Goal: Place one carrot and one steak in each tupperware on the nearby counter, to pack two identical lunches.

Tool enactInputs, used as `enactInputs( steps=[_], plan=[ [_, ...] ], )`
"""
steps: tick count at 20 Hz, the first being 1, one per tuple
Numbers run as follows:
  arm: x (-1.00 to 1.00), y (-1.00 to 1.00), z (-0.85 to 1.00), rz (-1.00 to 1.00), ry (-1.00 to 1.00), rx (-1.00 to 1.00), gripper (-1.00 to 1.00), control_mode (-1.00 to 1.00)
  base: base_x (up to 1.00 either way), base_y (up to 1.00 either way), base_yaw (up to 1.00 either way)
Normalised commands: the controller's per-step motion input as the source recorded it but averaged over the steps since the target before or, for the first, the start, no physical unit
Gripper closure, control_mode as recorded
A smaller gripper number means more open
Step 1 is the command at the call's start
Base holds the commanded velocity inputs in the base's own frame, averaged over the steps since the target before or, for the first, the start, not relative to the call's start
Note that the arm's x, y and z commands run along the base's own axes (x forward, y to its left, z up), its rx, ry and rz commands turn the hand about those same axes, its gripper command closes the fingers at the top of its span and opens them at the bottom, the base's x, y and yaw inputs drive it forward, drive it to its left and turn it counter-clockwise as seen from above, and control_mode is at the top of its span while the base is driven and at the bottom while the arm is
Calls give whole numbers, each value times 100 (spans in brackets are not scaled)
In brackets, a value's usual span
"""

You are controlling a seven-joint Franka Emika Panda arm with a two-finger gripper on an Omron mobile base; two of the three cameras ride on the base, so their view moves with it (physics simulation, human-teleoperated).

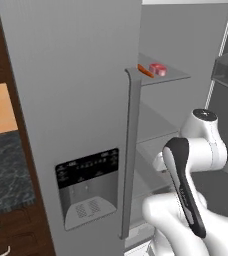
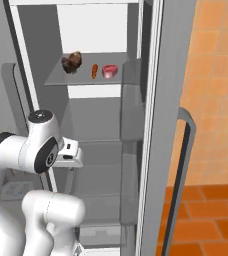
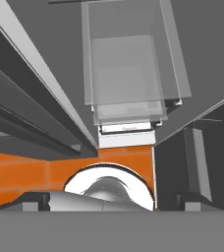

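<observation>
On an upper glass shelf [image 2: 84, 80] inside the open fridge lie a brown steak [image 2: 72, 62], a small orange carrot [image 2: 94, 71] and a pink-red steak [image 2: 109, 71]. The left base view shows the carrot [image 1: 145, 71] and the pink steak [image 1: 157, 68] past the door edge. My gripper [image 3: 112, 203] hangs well below that shelf, pointing down past the lower shelves. It is open, its dark fingertips [image 3: 35, 201] wide apart with nothing between them. A strip of the marbled counter [image 1: 3, 170] shows at far left. The tupperware is out of view.
The shut fridge door with its dispenser [image 1: 88, 185] and long handle [image 1: 130, 150] stands close on the left. The swung-open door [image 2: 161, 125] with its handle [image 2: 183, 170] bounds the right. Lower glass shelves [image 3: 126, 74] lie under the hand, orange tiled floor [image 2: 206, 210] beyond.
</observation>
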Motion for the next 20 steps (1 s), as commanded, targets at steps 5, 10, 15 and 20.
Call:
enactInputs(
  steps=[5,10,15,20],
  plan=[
    [0,0,0,0,0,0,-100,100,0,-12,-4],
    [-10,0,17,0,-16,0,-100,-100,-2,0,0],
    [-5,-1,72,0,-54,-8,-100,-100,0,0,0],
    [39,-15,94,-13,-28,-5,-100,-100,0,0,0]
  ],
)
